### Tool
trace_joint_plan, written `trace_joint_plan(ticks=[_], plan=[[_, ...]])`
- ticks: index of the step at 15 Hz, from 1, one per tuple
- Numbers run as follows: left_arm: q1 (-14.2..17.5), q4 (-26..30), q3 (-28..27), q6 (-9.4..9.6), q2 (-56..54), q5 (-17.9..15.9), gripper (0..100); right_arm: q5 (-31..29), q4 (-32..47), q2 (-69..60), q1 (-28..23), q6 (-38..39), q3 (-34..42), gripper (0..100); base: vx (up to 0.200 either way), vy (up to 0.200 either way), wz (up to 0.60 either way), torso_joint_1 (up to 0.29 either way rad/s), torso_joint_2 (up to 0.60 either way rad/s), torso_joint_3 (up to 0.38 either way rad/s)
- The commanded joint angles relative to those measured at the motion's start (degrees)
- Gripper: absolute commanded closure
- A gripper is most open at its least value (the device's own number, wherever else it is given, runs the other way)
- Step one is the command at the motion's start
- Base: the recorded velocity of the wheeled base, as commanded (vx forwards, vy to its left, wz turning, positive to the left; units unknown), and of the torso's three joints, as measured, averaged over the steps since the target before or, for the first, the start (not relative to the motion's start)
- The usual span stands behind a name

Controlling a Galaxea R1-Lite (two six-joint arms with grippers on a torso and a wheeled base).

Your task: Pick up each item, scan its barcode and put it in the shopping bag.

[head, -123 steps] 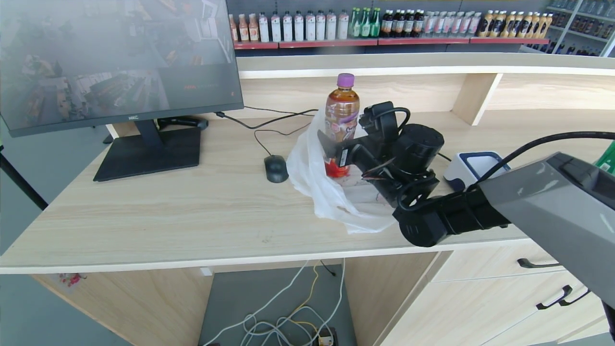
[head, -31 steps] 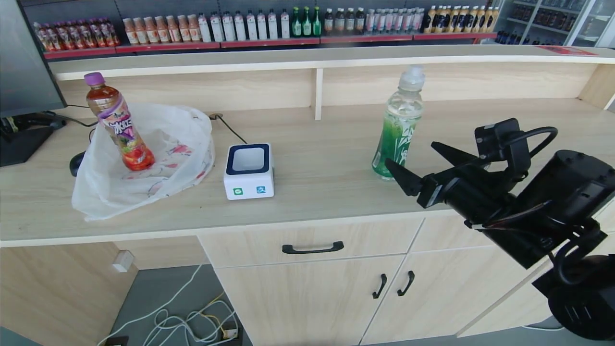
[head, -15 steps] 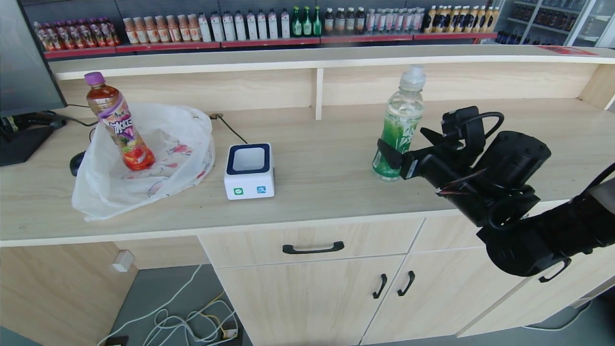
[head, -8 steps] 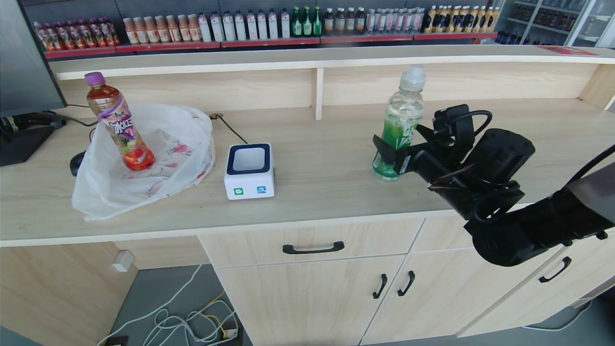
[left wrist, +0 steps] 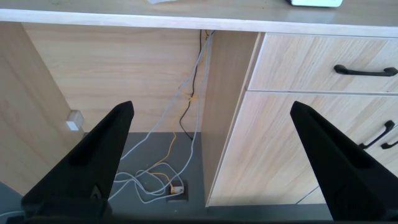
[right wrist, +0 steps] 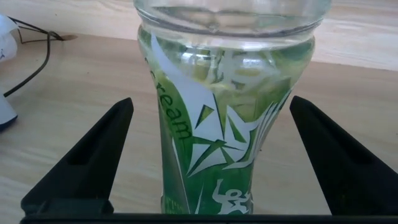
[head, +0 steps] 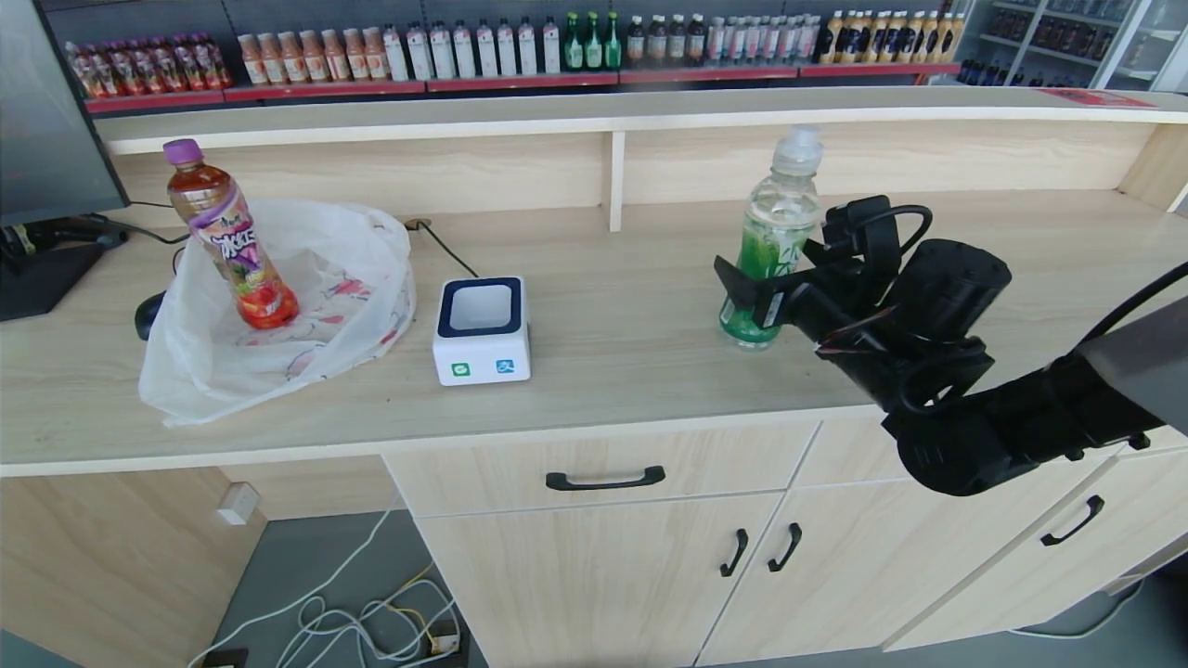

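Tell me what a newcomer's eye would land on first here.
The open right gripper straddles the upright green-labelled bottle toward the right of the counter. At the left, a purple-capped tea bottle stands tilted inside the white shopping bag. The small white scanner sits between the two bottles.

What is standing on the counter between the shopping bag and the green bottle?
Only the white scanner and its cable, as the head view shows.

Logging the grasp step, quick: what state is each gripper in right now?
Left gripper: open, holding nothing.
Right gripper: open, jaws either side of the green bottle, not gripping it.
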Motion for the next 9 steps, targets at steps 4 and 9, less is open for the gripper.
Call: trace_joint_plan(ticks=[4, 9], plan=[[0.0, 0.0, 0.0, 0.0, 0.0, 0.0, 0, 0.0, 2.0, 0.4, 0.0, 0.0, -2.4, 0, 0.0, 0.0, 0.0, 0.0, 0.0, 0.0], [0.0, 0.0, 0.0, 0.0, 0.0, 0.0, 0, 0.0, 2.3, 1.1, 0.1, 0.0, -3.5, 0, 0.0, 0.0, 0.0, 0.0, 0.0, 0.0]])
